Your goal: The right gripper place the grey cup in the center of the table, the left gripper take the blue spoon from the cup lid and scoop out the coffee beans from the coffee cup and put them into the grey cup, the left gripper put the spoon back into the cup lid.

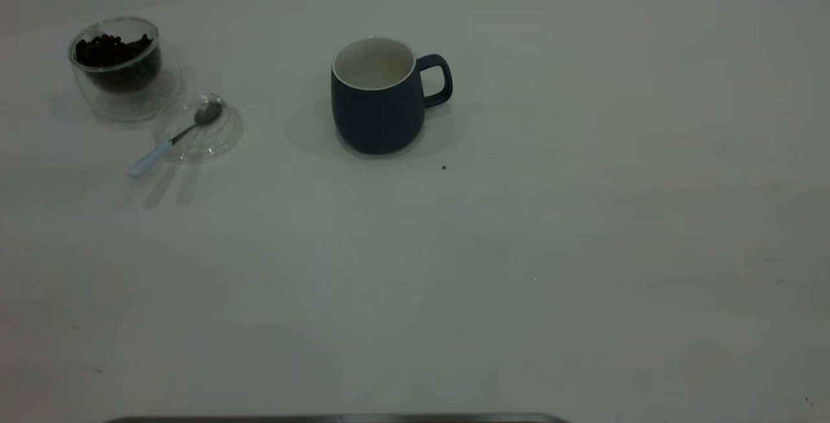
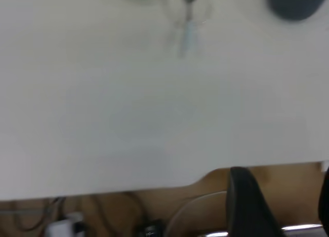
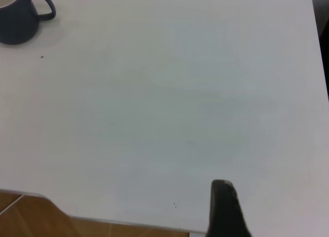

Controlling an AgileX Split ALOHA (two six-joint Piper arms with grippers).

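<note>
**Spoon on lid, mug set, both arms back at the near edge**

Exterior view, left to right. The coffee cup (image 1: 123,66) stands at about 10 o'clock from the table (image 1: 583,248) centre, filled roughly half-way with beans (image 1: 111,50). Touching or just beside it, at its 4 o'clock, lies the lid (image 1: 224,141), flat on the table. The spoon (image 1: 174,141) rests across the lid: bowl on the disc near 1 o'clock, pale handle running out over the rim toward 7 o'clock, its tip on or just above the table. The long axis thus runs 1 to 7 o'clock, handle end nearer the arms. The mug (image 1: 378,98) stands upright near 12 o'clock of centre, well apart from the lid, handle pointing to 3 o'clock; its off-white inside shows no beans. A dark speck (image 1: 444,167) lies just beside it at 5 o'clock.

Neither arm appears in the exterior view. The left gripper (image 2: 280,211) shows in its wrist view as dark fingers over the near table edge, apparently spread with nothing between them; the spoon (image 2: 188,31) lies well ahead, handle toward it. Of the right gripper only one dark finger (image 3: 223,208) shows, so its opening cannot be told; it is far from the mug (image 3: 18,18).

Judgement: the mug looks placed; the left arm, nearer the spoon, should reach toward 10 o'clock and take the handle across its axis.
</note>
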